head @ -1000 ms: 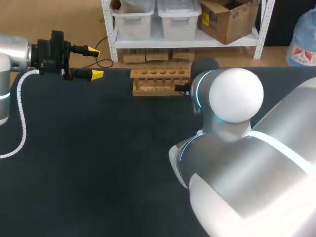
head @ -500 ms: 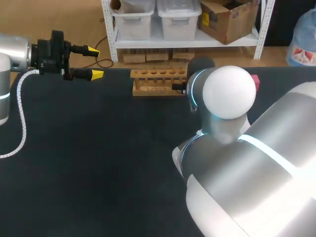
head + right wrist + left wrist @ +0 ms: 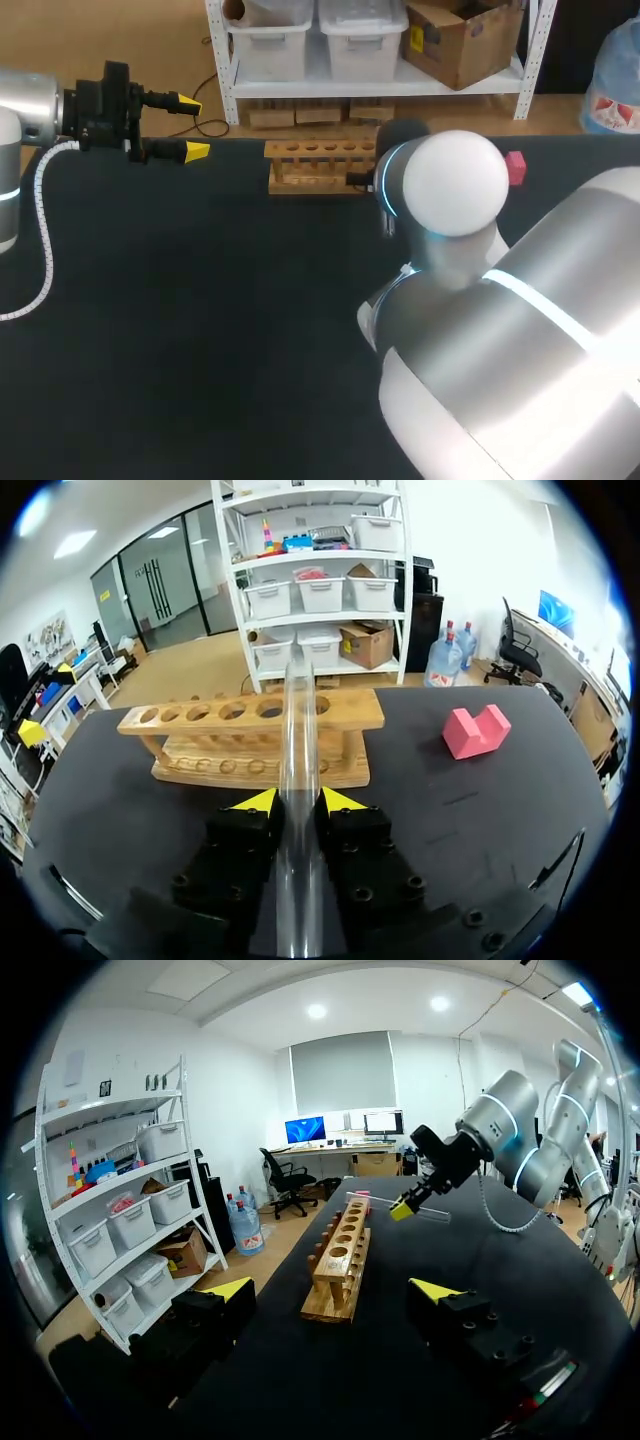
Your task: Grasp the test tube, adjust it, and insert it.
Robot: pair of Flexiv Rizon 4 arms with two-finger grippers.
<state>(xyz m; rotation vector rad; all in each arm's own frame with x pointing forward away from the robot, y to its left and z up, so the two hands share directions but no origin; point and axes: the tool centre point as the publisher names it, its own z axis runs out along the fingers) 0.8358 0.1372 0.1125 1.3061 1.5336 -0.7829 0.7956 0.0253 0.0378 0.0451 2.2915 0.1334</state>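
A clear test tube point(image 3: 297, 750) runs lengthwise between the yellow-tipped fingers of my right gripper point(image 3: 293, 800), which is shut on it. Its far end points at the wooden rack point(image 3: 255, 735), a row of several round holes. From the left wrist the right gripper point(image 3: 405, 1210) shows holding the tube point(image 3: 425, 1214) roughly level beside the rack's point(image 3: 340, 1265) far end. In the head view my right arm hides most of its own gripper and the tube. My left gripper point(image 3: 190, 127) stands open and empty, off the rack's point(image 3: 322, 165) left end.
A pink notched block point(image 3: 476, 730) lies on the black table point(image 3: 200, 330) right of the rack, also seen in the head view as the pink block point(image 3: 516, 167). My right arm's bulky elbow point(image 3: 455, 185) fills the right half of the head view.
My right arm's elbow has shifted a little left and back, uncovering the pink block. The left arm has not moved.
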